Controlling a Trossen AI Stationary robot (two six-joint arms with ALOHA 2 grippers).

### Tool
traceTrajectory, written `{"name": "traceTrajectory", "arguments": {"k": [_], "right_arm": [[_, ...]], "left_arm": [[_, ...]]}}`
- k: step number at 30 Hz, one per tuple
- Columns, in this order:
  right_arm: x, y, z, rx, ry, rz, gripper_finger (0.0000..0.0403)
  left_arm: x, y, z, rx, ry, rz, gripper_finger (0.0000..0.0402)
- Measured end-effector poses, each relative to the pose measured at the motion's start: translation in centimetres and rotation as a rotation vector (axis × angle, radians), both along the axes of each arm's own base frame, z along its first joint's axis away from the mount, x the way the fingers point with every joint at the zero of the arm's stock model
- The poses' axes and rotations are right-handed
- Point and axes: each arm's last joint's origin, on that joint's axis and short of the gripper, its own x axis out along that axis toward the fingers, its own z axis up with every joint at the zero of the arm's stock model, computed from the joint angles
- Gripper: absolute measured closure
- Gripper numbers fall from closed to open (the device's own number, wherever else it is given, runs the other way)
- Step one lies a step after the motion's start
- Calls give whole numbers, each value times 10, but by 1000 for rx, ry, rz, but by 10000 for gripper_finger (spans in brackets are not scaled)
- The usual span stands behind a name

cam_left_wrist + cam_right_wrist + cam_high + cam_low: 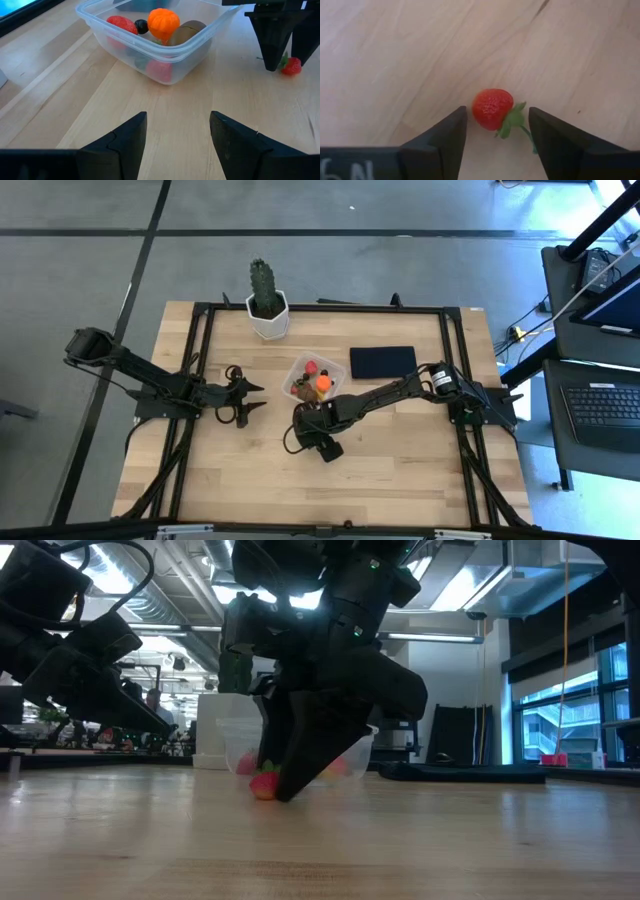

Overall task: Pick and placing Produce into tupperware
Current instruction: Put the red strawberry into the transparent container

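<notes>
A small red strawberry with green leaves [492,107] lies on the wooden table. My right gripper [496,114] is open and points down at the table, with one finger on each side of the strawberry and a gap on both sides. In the left wrist view the strawberry [291,65] sits beside the right gripper's dark fingers [274,42]. The clear tupperware [296,375] stands just beyond it, holding an orange ball [163,21], a red piece [120,24], a dark berry [141,25] and a brown lump [187,31]. My left gripper [258,399] waits open, left of the tupperware.
A green cactus in a white pot [267,305] stands at the far edge. A flat navy rectangle [382,362] lies right of the tupperware. A black frame [455,370] runs around the table. Bare wood [400,460] lies toward the near edge.
</notes>
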Motion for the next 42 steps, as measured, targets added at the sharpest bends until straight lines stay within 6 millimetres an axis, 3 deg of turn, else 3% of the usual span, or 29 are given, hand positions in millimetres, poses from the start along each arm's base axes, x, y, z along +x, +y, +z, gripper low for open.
{"name": "traceTrajectory", "arguments": {"k": [14, 34, 42], "right_arm": [[2, 0, 0, 3, -18, -2, 251], [2, 0, 0, 7, -16, 0, 394], [2, 0, 0, 10, -17, -8, 397]], "left_arm": [[0, 0, 0, 0, 0, 0, 193], [0, 0, 0, 0, 0, 0, 193], [0, 0, 0, 0, 0, 0, 193]]}}
